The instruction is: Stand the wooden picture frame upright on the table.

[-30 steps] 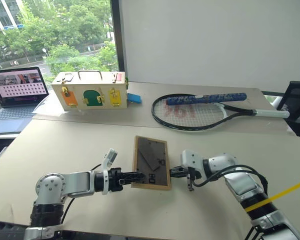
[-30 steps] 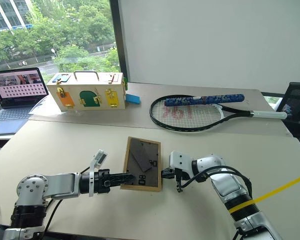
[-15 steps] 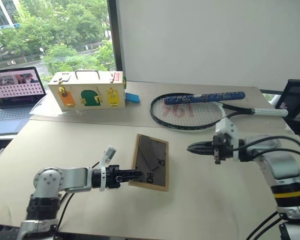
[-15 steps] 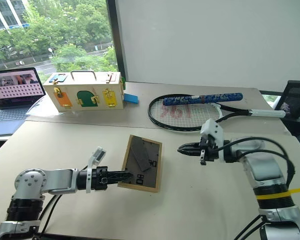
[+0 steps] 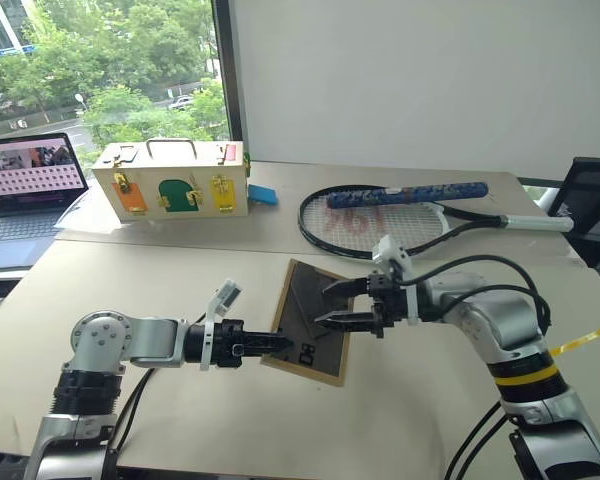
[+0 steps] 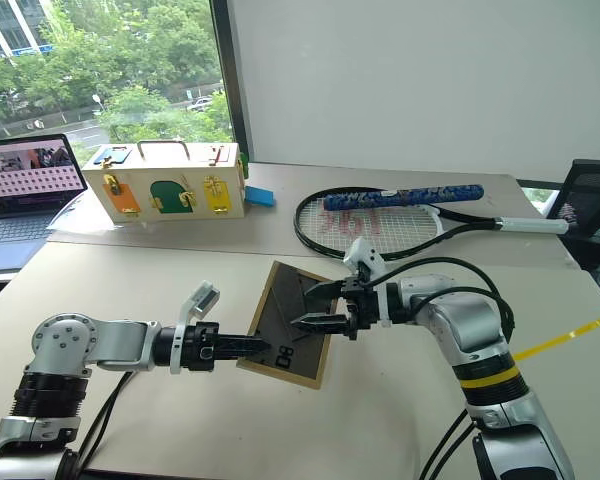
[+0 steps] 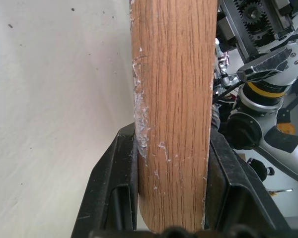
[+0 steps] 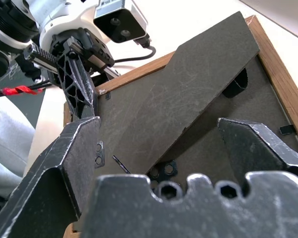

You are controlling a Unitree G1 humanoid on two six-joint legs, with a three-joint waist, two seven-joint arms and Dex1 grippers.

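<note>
The wooden picture frame (image 5: 313, 322) is held tilted above the counter (image 5: 130, 285), its near edge pinched by the left claw (image 5: 272, 343), so the wide-open right claw (image 5: 335, 302) can reach the back stand (image 8: 188, 99).

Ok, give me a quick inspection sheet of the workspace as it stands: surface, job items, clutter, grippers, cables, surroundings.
Surface: table, light beige, flat.
Job's things: wooden picture frame, dark back up, one edge lifted and tilted, not yet upright; fold-out stand visible on the back.
Clutter: cream box with coloured doors, small blue block, tennis racket, all at the far side.
Grippers: left gripper shut on the frame's near edge; right gripper open over the frame's back.
Cables: black cables loop along both forearms.
Surroundings: laptop far left, window with trees, white wall, dark chair far right.
</note>
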